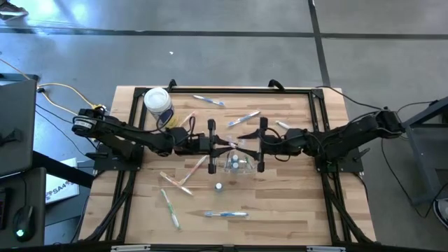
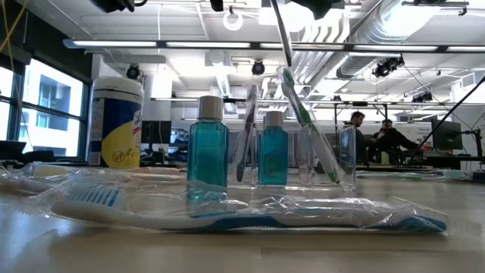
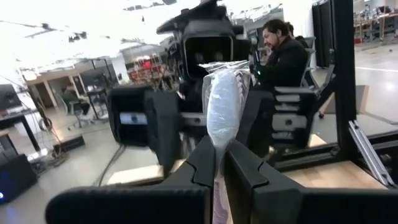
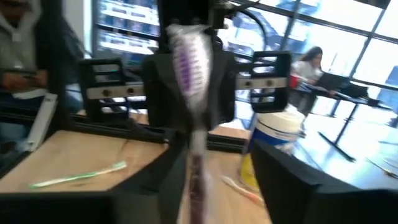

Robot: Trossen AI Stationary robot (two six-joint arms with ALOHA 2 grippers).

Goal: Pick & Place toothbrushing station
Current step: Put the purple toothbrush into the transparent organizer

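My left gripper (image 1: 222, 144) and my right gripper (image 1: 252, 144) face each other over the middle of the table, just beyond the clear cup (image 1: 234, 163). The left gripper (image 3: 221, 152) is shut on a plastic-wrapped toothbrush (image 3: 224, 99) with a pink handle. My right gripper (image 4: 217, 155) is open, one finger on either side of that toothbrush's handle (image 4: 196, 165), its purple bristles (image 4: 185, 62) higher up. The cup (image 2: 303, 152) stands on the table holding toothbrushes and a teal white-capped bottle (image 2: 273, 148). Another teal bottle (image 2: 207, 144) stands beside it. My left gripper pinches the wrapped toothbrush between its two fingers (image 3: 202, 165), below the head on the wrapped handle (image 3: 219, 177). The fingers come about level from the table's left. The brush head stands up past the fingertips, and the brush is lifted clear of the table. Its lower end is hidden.
A white-lidded canister with a yellow label (image 1: 158, 103) stands at the far left. Loose toothbrushes lie around: far side (image 1: 208, 100) (image 1: 243, 119), near left (image 1: 175, 180) (image 1: 171, 208), and a wrapped blue one near the front (image 1: 225, 214). A black frame borders the table.
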